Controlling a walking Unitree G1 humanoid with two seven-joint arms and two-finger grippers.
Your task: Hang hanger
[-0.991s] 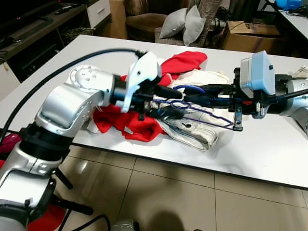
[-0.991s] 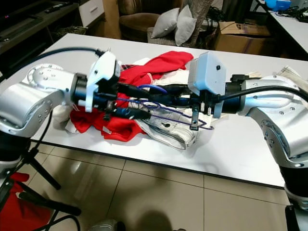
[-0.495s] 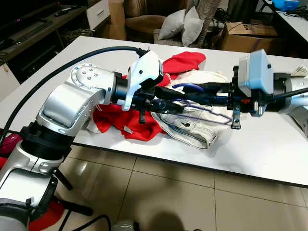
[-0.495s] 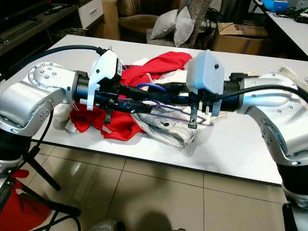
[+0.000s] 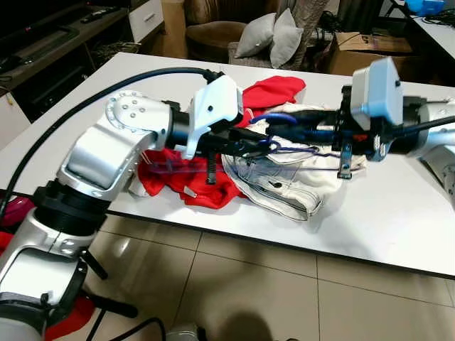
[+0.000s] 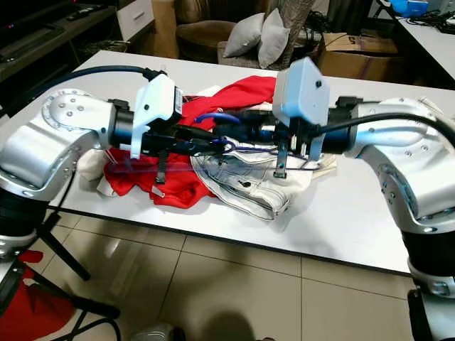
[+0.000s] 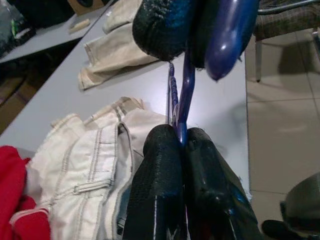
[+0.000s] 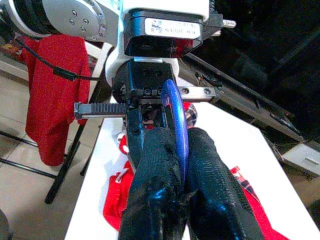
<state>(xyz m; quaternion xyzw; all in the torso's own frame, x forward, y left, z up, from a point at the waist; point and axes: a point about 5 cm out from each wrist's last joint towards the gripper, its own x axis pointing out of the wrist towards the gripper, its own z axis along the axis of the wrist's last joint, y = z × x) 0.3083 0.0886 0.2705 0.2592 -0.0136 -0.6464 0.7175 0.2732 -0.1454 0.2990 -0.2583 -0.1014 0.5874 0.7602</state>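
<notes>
Both grippers [image 5: 264, 144] [image 5: 281, 128] clamped on blue hanger [image 7: 187, 90] (probably wire), above heaped clothes [image 5: 277, 186].

Hanger [image 5: 284, 145]: one item, thin blue wire or plastic, with a rounded hook and a slender frame of narrow bars. It was held clear of the surface [image 5: 398, 213], lying roughly level just above the cream trousers [image 5: 284, 188]. The hook end curved up on the side nearer the red garment [image 5: 213, 188]. The left gripper [image 7: 182, 145] was pinched on a thin bar of the frame; the right gripper [image 8: 180, 150] was clamped on the thicker curved blue section. The frame's long bar ran over the trousers and the red garment.
</notes>
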